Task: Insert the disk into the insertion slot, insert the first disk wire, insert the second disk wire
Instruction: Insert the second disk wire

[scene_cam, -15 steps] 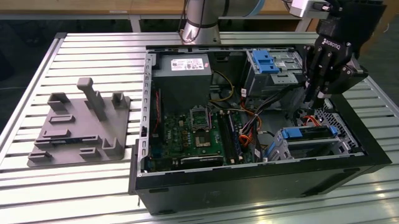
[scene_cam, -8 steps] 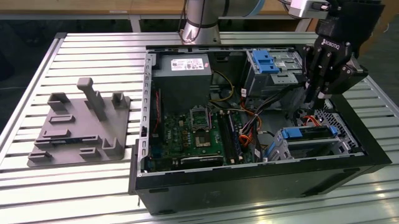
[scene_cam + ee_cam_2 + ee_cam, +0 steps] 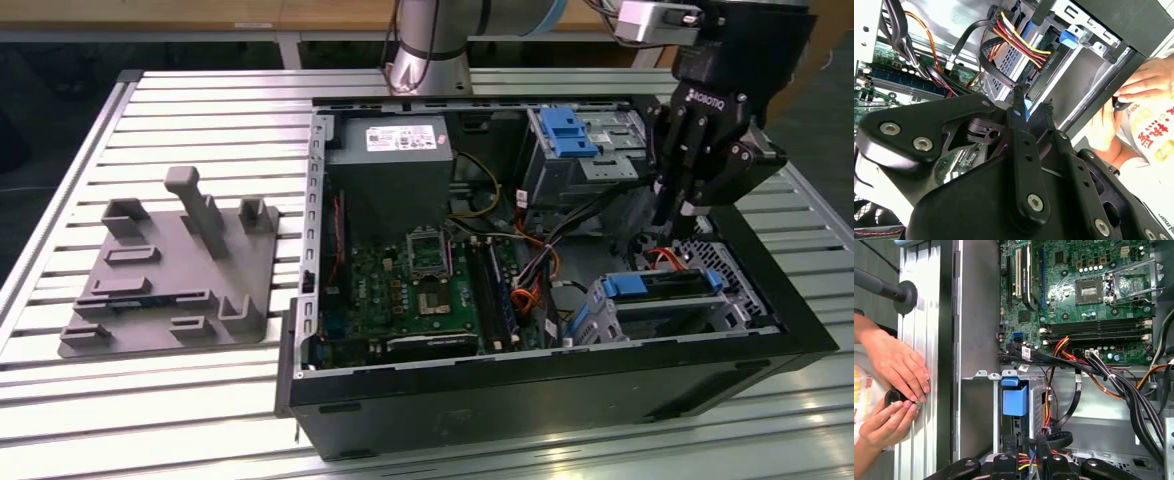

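The disk (image 3: 663,291) sits in the insertion slot (image 3: 597,322), at the near corner of the open case (image 3: 534,392) on the exterior view's right. The claw (image 3: 678,212) hangs pointing down at a slant just above the slot's far edge. So the disk lies below the claw and a little nearer, its long axis running left to right across the exterior view, with a thicker blue tab at its left end. The claw is partly open and clamped on nothing. In the second wrist view the claw (image 3: 1032,100) points toward a wire bundle (image 3: 1015,36) of red, yellow, orange and black strands arching over the disk's end; the two are close, but I cannot tell whether they touch. The disk is a flat rectangle framed in glossy blue plastic, and the slot is thin silver sheet metal with perforated walls. The claw is matte black, built of bolted links. To the left lies the green motherboard (image 3: 414,290), studded with sockets. Outside the case wall, a person's hand (image 3: 899,371) rests on the ribbed metal table (image 3: 921,315), and a second hand (image 3: 886,421) beside it pinches a small dark object.
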Motion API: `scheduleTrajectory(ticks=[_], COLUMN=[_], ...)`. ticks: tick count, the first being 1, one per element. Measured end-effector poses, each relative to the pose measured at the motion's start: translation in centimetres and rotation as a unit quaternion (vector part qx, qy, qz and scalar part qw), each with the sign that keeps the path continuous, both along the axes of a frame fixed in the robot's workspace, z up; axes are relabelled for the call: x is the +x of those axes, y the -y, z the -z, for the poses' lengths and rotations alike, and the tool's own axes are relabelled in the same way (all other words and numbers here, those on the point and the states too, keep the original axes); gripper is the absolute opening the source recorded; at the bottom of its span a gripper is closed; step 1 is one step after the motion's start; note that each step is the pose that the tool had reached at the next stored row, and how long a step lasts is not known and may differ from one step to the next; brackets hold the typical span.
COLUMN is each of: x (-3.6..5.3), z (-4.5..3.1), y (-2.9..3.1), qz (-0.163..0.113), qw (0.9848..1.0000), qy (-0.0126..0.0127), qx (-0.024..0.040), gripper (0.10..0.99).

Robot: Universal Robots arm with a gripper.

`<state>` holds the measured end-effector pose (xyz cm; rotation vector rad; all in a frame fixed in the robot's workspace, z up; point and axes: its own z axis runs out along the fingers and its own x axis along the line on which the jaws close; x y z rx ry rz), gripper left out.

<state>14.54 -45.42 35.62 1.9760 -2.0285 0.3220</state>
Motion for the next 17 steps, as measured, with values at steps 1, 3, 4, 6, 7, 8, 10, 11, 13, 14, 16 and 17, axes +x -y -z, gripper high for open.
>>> scheduleTrajectory(ticks=[1, 3, 4, 6, 7, 8, 10, 11, 13, 14, 16, 17], x=[0.00, 0.00, 0.00, -0.01, -0.02, -0.02, -0.02, -0.03, -0.03, -0.03, -0.03, -0.03], z=[0.06, 0.22, 0.32, 0.50, 0.59, 0.67, 0.80, 0.84, 0.89, 0.91, 0.96, 0.98], y=[0.00, 0.00, 0.00, 0.00, 0.00, 0.00, 0.00, 0.00, 0.00, 0.00, 0.00, 0.00], qz=[0.000, 0.000, 0.000, 0.000, 0.000, 0.000, 0.000, 0.000, -0.001, -0.002, -0.004, -0.005], qw=[1.0000, 1.0000, 1.0000, 1.0000, 1.0000, 1.0000, 1.0000, 1.0000, 1.0000, 1.0000, 1.0000, 1.0000], qy=[0.0000, 0.0000, 0.0000, 0.0000, 0.0000, 0.0000, 0.0000, 0.0000, 0.0000, 0.0000, 0.0000, 0.0000], qx=[-0.0008, -0.0014, -0.0015, -0.0017, -0.0018, -0.0018, -0.0018, -0.0019, -0.0021, -0.0022, -0.0024, -0.0024], gripper=[0.302, 0.302, 0.302, 0.302, 0.302, 0.302, 0.302, 0.302, 0.302, 0.302, 0.302, 0.302])
